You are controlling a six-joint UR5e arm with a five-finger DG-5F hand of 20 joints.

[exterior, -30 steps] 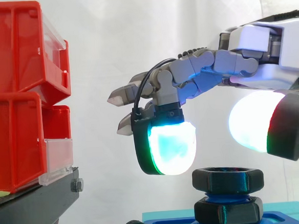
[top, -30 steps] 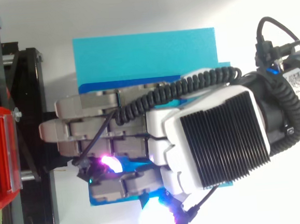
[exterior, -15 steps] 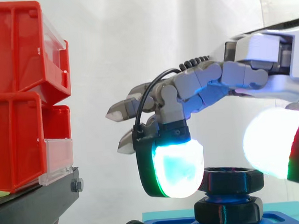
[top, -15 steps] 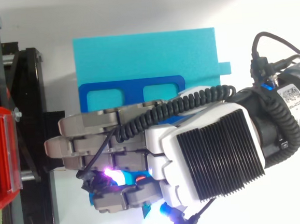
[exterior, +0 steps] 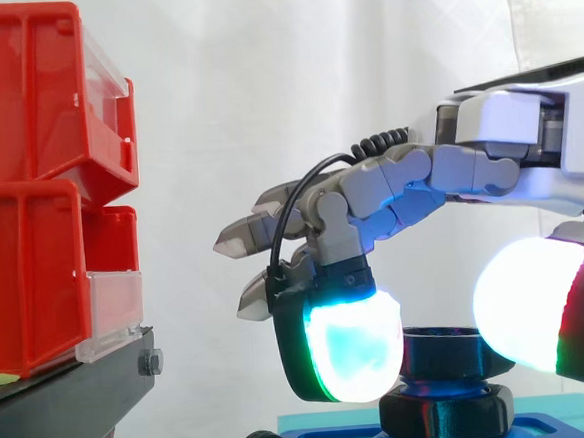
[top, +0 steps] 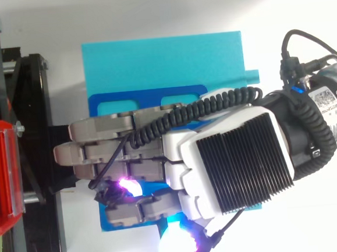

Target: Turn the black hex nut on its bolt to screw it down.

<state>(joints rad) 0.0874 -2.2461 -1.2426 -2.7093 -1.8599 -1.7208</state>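
The hand (exterior: pixel 400 183) has come down since a second ago: the glowing pad of its bent finger (exterior: pixel 346 346), which then hung above the black hex nut (exterior: pixel 450 351), is now level with it, and the thumb pad (exterior: pixel 523 303) has dropped with it to the same height. In the side view the hand reaches in from the right with most of its fingers stretched out nearly level towards the red bins (exterior: pixel 24 107). One finger is curled straight down so that its white-cyan pad, edged green, covers the nut's left edge. The thumb's white pad, rimmed red and green, covers the nut's right edge. The nut thus appears between the two still-open pads, with just its middle face showing in the gap. It is on the upper part of the blue bolt (exterior: pixel 439 381), standing clear above a second black nut (exterior: pixel 446 412) lower on the same bolt, with a thin band of blue between the two. The bolt rises from a dark blue plate (top: pixel 149 98) that lies on a teal block (top: pixel 163 62) on the white table (top: pixel 148 11). From above, the back of the hand (top: pixel 235 161) lies over the plate's near half and hides the nut. The bent finger's tip glows magenta (top: pixel 128 186) and the thumb pad (top: pixel 173 247) shines at the lower edge. The bins rest on a black stand (exterior: pixel 64 405) to the left, well apart from the bolt, before the white curtain (exterior: pixel 262 81).
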